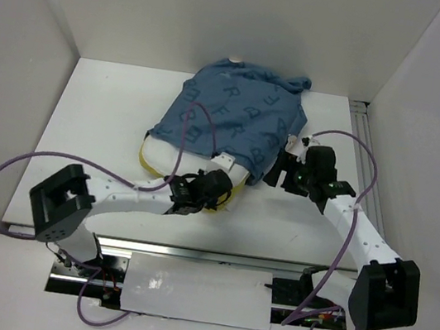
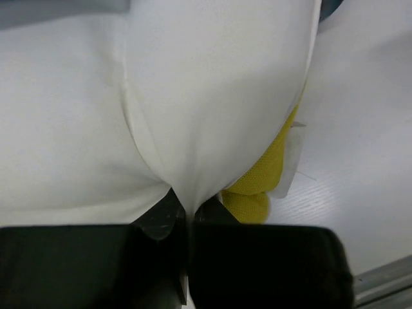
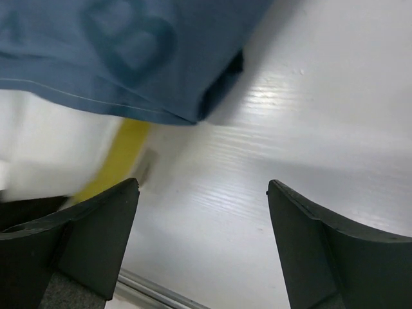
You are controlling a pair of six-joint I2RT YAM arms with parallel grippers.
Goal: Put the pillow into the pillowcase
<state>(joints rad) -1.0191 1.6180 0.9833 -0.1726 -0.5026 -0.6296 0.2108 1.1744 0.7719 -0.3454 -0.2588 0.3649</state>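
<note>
White yellow-trimmed pillow [image 1: 160, 154] lies mostly covered by blue lettered pillowcase [image 1: 236, 117].

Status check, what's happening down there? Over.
Left gripper shut on pillow. Right gripper open, beside pillowcase. Pillowcase covers most of pillow, near end bare. Purple cable loops over pillowcase.

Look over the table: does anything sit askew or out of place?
Yes. The pillowcase lies slanted and rumpled over only the far part of the pillow, whose near white end sticks out bare. The left gripper is shut on that end; the right gripper is open beside the case's corner.
</note>
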